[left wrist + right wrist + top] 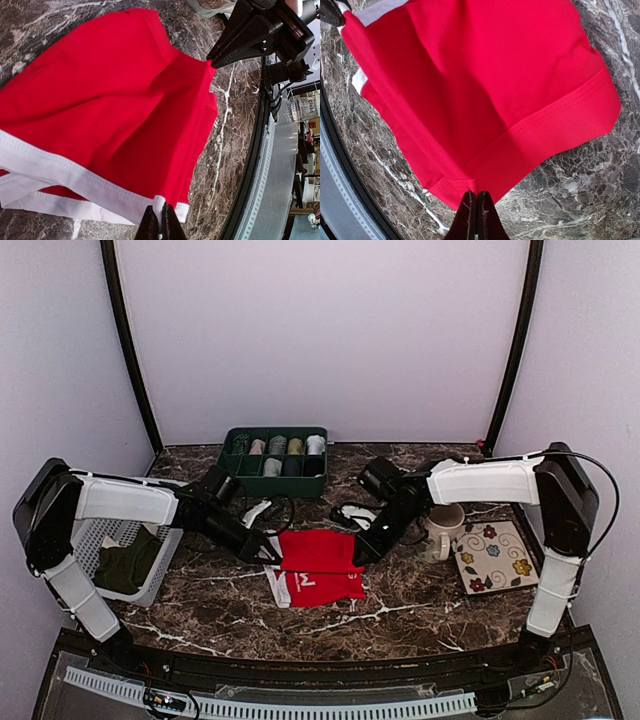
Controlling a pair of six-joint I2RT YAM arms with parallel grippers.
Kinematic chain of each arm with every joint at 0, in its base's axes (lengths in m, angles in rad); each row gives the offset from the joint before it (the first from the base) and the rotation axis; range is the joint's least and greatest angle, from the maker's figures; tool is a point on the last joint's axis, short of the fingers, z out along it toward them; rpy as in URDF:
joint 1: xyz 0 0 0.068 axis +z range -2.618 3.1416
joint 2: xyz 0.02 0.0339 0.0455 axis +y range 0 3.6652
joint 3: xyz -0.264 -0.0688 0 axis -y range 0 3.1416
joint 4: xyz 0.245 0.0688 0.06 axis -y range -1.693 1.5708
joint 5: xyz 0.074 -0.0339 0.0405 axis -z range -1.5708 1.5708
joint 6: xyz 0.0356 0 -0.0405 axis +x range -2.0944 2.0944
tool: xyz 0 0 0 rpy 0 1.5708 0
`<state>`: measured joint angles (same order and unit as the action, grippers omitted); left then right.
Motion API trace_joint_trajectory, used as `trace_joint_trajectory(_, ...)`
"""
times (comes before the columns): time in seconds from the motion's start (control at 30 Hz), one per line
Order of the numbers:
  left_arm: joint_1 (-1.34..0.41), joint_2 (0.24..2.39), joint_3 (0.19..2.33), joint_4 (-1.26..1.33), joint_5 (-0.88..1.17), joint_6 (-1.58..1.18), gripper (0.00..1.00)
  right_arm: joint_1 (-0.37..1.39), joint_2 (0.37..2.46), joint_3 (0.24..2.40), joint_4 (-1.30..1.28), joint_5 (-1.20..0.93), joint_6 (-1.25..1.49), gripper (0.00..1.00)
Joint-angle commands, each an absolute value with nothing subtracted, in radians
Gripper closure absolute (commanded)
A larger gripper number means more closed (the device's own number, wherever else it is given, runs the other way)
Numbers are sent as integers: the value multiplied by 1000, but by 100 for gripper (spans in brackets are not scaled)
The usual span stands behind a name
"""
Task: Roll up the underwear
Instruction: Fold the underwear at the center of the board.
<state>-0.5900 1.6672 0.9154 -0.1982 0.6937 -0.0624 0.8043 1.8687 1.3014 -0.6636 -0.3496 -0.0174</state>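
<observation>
From above, the underwear (322, 565) lies partly folded in the middle of the marble table (420, 610), between the left gripper (272, 552) and the right gripper (358, 552). In the left wrist view, the left fingers (149, 225) are pressed together on a corner of its white band. In the right wrist view, the right fingers (466, 215) are pressed together on a corner of its red hem.

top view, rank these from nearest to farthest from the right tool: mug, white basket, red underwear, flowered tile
1. red underwear, pinched in the right tool
2. mug, just to its right
3. flowered tile, farther right
4. white basket, far left
</observation>
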Motion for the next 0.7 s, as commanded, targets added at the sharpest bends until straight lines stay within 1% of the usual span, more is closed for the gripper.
trace_joint_trajectory(0.0, -608, 1613, 879, -238, 733, -34, 100, 811, 1833, 1307, -698, -344, -21, 100)
trace_joint_trajectory(0.23, -658, 1609, 834, -199, 771, -55, 100, 815, 1827, 1239, -677, -353, -22, 100)
trace_joint_trajectory(0.57, -683, 1647, 748, -111, 753, -85, 100, 839, 1856, 1202, -640, -373, -13, 100)
trace_joint_trajectory(0.6, -682, 1646, 741, -105, 749, -87, 98, 841, 1856, 1201, -641, -379, -12, 100)
trace_joint_trajectory(0.63, -681, 1644, 736, -101, 749, -86, 92, 841, 1854, 1203, -644, -385, -14, 100)
trace_joint_trajectory(0.67, -681, 1638, 735, -103, 719, -87, 83, 842, 1852, 1205, -650, -394, -16, 98)
